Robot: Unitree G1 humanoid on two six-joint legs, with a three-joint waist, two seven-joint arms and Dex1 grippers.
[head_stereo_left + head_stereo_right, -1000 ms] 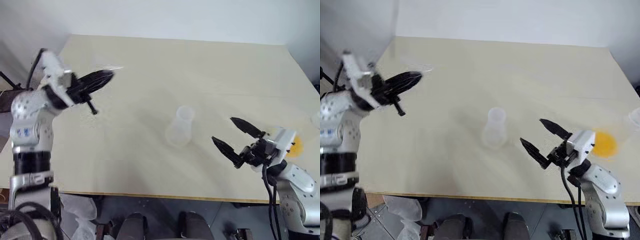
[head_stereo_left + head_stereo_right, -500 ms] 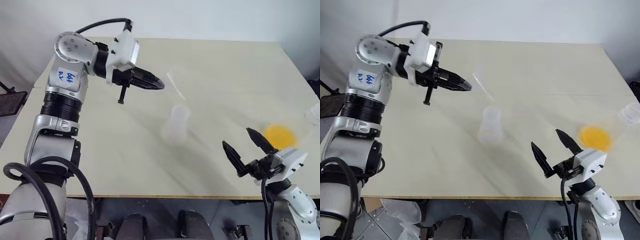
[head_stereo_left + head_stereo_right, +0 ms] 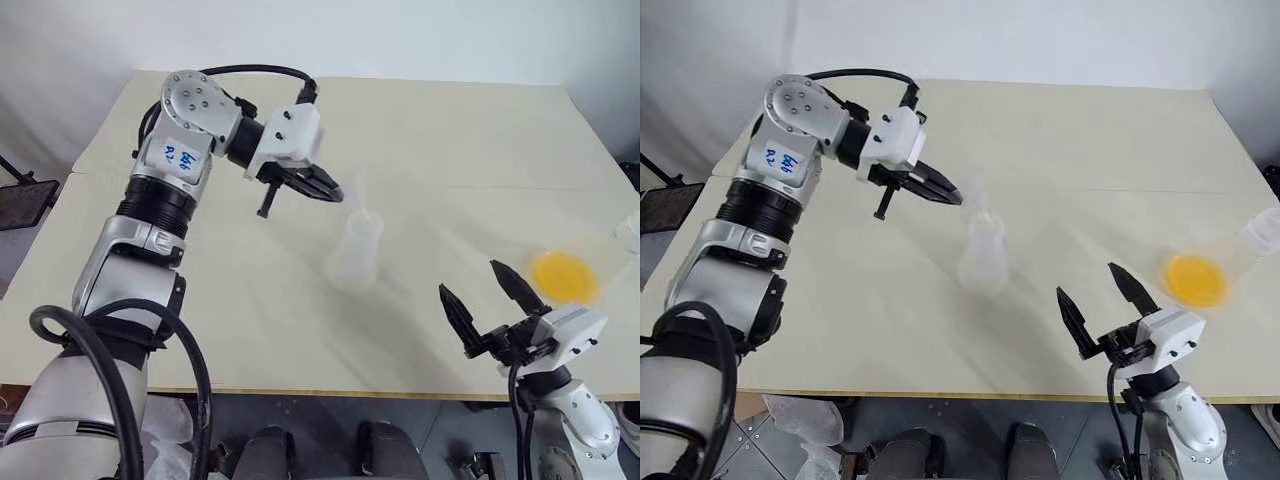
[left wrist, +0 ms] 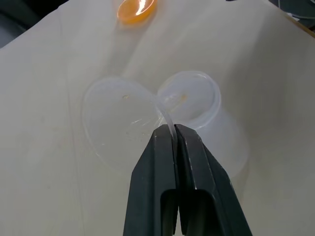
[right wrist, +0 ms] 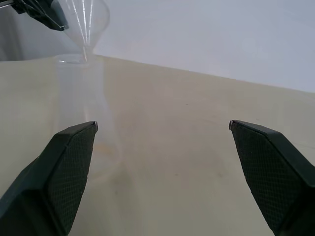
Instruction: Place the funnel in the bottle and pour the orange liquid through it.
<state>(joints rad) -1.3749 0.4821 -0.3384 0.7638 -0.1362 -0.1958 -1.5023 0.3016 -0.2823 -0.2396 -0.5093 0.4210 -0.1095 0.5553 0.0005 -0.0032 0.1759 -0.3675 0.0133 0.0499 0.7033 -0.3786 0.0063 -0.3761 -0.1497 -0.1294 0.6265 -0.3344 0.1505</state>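
Swinging across from the table's far left side, the left gripper (image 4: 173, 132) has carried the funnel (image 4: 120, 118) to the bottle (image 3: 356, 252) near the middle of the table (image 3: 450, 140), while the right gripper (image 3: 483, 292) has drawn back toward the near right edge. The left fingers are pressed together on the thin flared rim of the funnel, pinching it like a sheet of film.

The funnel is a nearly colourless, glossy plastic cone, so clear that from the head views it is little more than a faint smear above the bottle's mouth. In the right wrist view its cone (image 5: 86, 22) shows better: wide end up, narrow spout pointing down at the bottle's neck, the long axis close to upright with a slight lean. Whether the spout tip is already inside the neck or just over it is hard to tell. In the left wrist view the funnel's rim overlaps the bottle's round mouth on one side.

The bottle is cloudy, whitish plastic, standing upright, with a wider rounded base narrowing to a round open neck.

The right gripper's two black, finely textured fingers are spread wide with nothing between them, pointing toward the bottle from well apart.

The orange liquid (image 3: 1193, 279) shows as a bright yellow-orange disc on the table's right side, inside a clear cup (image 3: 1258, 238) whose walls are barely visible; the cup's outline is difficult to trace.
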